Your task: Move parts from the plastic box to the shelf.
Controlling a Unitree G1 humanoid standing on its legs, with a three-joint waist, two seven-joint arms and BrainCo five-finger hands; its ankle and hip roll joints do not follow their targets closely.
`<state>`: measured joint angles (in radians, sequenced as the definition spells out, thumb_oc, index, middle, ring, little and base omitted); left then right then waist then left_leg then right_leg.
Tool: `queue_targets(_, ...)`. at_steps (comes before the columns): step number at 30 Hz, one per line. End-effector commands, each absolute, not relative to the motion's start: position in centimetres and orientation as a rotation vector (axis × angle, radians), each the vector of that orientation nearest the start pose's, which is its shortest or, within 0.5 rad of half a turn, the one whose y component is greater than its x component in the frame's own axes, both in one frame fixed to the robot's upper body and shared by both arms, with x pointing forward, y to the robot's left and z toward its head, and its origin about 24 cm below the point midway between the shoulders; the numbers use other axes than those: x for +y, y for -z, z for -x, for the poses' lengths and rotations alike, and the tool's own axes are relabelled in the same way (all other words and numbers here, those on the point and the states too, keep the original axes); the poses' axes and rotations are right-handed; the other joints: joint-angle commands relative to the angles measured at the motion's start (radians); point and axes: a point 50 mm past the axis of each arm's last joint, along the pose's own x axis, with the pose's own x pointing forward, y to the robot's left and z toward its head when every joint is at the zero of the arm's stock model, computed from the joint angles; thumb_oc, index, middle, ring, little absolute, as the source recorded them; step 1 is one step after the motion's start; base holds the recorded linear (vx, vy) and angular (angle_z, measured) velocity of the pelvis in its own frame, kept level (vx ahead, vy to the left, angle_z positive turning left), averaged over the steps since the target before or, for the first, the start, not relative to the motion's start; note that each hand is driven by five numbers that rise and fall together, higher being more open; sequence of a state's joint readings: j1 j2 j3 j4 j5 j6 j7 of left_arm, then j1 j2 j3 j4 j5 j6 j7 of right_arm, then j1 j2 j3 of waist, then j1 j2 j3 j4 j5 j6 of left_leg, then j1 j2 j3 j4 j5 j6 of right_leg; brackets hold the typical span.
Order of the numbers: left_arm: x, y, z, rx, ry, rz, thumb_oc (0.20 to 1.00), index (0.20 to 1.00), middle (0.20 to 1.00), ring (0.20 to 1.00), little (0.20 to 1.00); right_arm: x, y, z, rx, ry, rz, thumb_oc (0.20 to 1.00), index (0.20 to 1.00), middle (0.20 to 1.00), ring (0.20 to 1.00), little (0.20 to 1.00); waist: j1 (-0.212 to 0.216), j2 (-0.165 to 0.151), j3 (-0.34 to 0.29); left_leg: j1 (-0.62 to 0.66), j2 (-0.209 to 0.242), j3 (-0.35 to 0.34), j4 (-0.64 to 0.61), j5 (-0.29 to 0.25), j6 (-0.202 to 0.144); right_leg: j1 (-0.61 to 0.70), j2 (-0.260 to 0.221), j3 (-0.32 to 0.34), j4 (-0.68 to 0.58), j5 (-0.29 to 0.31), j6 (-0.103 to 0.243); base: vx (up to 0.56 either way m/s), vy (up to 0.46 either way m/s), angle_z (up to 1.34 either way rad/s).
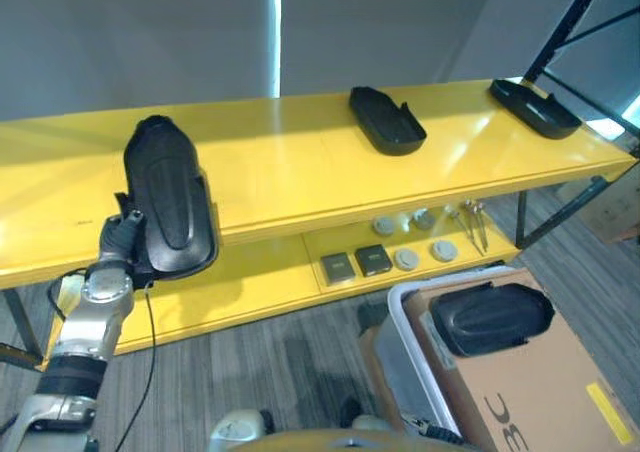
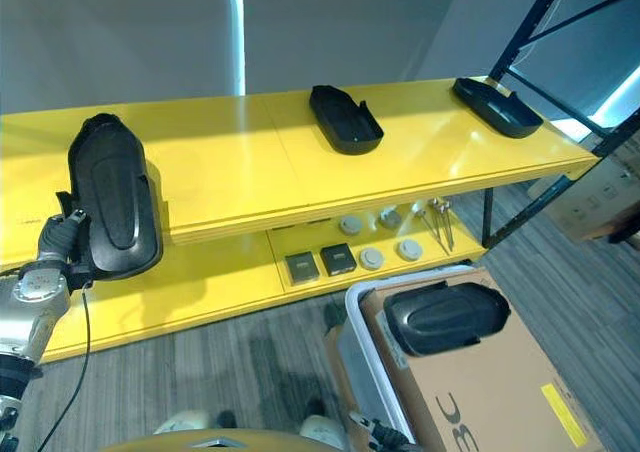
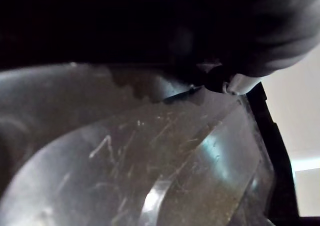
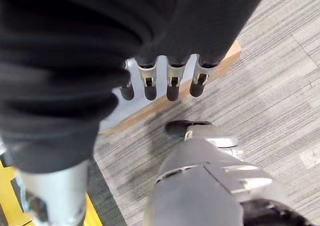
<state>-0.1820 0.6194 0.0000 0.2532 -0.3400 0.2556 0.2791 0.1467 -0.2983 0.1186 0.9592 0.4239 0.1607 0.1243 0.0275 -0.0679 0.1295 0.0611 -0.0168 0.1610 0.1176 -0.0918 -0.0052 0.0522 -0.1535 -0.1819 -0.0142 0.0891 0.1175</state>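
A long black moulded part [image 1: 168, 197] leans over the front edge of the yellow shelf [image 1: 290, 167] at its left end. My left hand [image 1: 124, 234] grips it from behind; its wrist view shows the part's scuffed surface [image 3: 150, 161] up close, with a fingertip [image 3: 239, 83] hooked over its rim. Two more black parts lie on the shelf top, one in the middle [image 1: 386, 119] and one at the far right [image 1: 533, 107]. Another black part [image 1: 490, 317] rests in the grey plastic box [image 1: 398, 357] at lower right. My right hand [image 4: 170, 83] hangs over the floor with straight fingers, holding nothing.
A cardboard box [image 1: 545, 392] lies in the plastic box under the part. The lower shelf [image 1: 260, 282] carries grey discs [image 1: 407, 259], dark square pads [image 1: 355, 264] and thin tools [image 1: 472, 222]. Black rack posts [image 1: 570, 17] rise at the right end.
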Motion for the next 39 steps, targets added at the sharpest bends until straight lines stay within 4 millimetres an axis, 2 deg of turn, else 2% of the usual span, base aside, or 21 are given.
queue_targets(1,28.6,-11.3,-31.9,0.079,-0.388,-0.358,0.2,0.2,0.2,0.2,0.2,-25.3,15.1,-6.5,1.256,0.178,-0.094,1.0,1.0,1.0,1.0,1.0,-0.08,0.039,-0.067,-0.023,0.191,0.179,-0.032,0.079,-0.076,-0.033,-0.009,-0.047,0.022,-0.042,0.05,0.15,-0.08,0.4)
queue_targets(4,28.6,-11.5,-33.2,0.111,-0.411,-0.405,0.2,0.2,0.2,0.2,0.2,-25.4,15.0,-6.0,1.268,0.19,-0.093,1.0,1.0,1.0,1.0,1.0,-0.122,0.048,-0.074,-0.013,0.227,0.254,-0.051,0.091,-0.095,-0.031,-0.002,-0.075,0.023,-0.06,0.05,0.1,-0.064,0.61)
queue_targets(7,29.7,-11.9,-34.1,0.145,-0.452,-0.462,0.2,0.2,0.2,0.2,0.2,-25.7,15.0,-5.4,1.293,0.194,-0.086,1.0,1.0,1.0,1.0,1.0,-0.148,0.057,-0.071,-0.005,0.227,0.263,-0.066,0.092,-0.094,-0.046,0.006,-0.065,0.038,-0.074,0.049,0.06,-0.019,0.14)
queue_targets(10,30.8,-12.0,-34.7,0.229,-0.518,-0.422,0.2,0.2,0.2,0.2,0.2,-26.3,15.2,-4.3,1.332,0.182,-0.065,1.0,1.0,1.0,1.0,1.0,-0.181,0.072,-0.064,-0.006,0.225,0.277,-0.07,0.092,-0.092,-0.072,0.008,-0.043,0.068,-0.087,0.05,0.07,0.022,-0.18)
queue_targets(17,33.4,-11.2,-34.5,0.356,-0.68,-0.426,0.2,0.2,0.2,0.2,0.2,-26.7,15.4,-2.7,1.374,0.128,-0.014,1.0,1.0,1.0,1.0,1.0,-0.231,0.081,-0.046,-0.028,0.222,0.295,-0.048,0.077,-0.088,-0.114,0.002,0.002,0.098,-0.1,0.054,0.05,0.041,-0.14)
queue_targets(19,33.5,-11.3,-34.5,0.364,-0.694,-0.428,0.2,0.2,0.2,0.2,0.2,-26.8,15.4,-2.8,1.373,0.126,-0.009,1.0,1.0,1.0,1.0,1.0,-0.234,0.081,-0.043,-0.033,0.223,0.295,-0.045,0.076,-0.087,-0.122,0.002,0.007,0.104,-0.102,0.054,-0.01,0.025,-0.12)
queue_targets(27,33.9,-13.1,-35.4,0.356,-0.836,-0.381,0.2,0.2,0.2,0.2,0.2,-27.5,14.9,-5.5,1.276,0.124,-0.007,1.0,1.0,1.0,1.0,1.0,-0.259,0.071,0.038,-0.12,0.234,0.283,0.006,0.067,-0.091,-0.208,0.001,0.042,0.146,-0.113,0.05,-0.11,0.031,-0.02)
queue_targets(32,34.8,-14.0,-35.4,0.365,-0.869,-0.414,0.2,0.2,0.2,0.2,0.2,-27.8,14.7,-5.7,1.277,0.129,0.005,1.0,1.0,1.0,1.0,1.0,-0.275,0.062,0.053,-0.125,0.244,0.29,0.024,0.063,-0.093,-0.207,0.0,0.051,0.137,-0.107,0.05,0.03,0.008,-0.04)
queue_targets(35,35.1,-15.3,-35.6,0.341,-0.893,-0.436,0.2,0.2,0.2,0.2,0.2,-28.3,14.6,-5.6,1.271,0.121,0.015,1.0,1.0,1.0,1.0,1.0,-0.281,0.057,0.069,-0.141,0.254,0.293,0.031,0.065,-0.098,-0.221,0.003,0.055,0.135,-0.105,0.049,-0.01,0.007,-0.05)
queue_targets(37,35.3,-17.1,-35.9,0.3,-0.932,-0.425,0.2,0.2,0.2,0.2,0.2,-28.6,14.4,-6.3,1.237,0.114,0.017,1.0,1.0,1.0,1.0,1.0,-0.286,0.047,0.096,-0.194,0.271,0.286,0.063,0.065,-0.104,-0.268,0.01,0.062,0.159,-0.108,0.043,-0.14,-0.007,-0.06)
queue_targets(39,35.4,-17.8,-36.0,0.283,-0.945,-0.43,0.2,0.2,0.2,0.2,0.2,-28.7,14.3,-6.5,1.225,0.111,0.019,1.0,1.0,1.0,1.0,1.0,-0.288,0.045,0.107,-0.21,0.277,0.284,0.075,0.065,-0.106,-0.281,0.014,0.063,0.167,-0.111,0.04,-0.08,-0.005,-0.04)
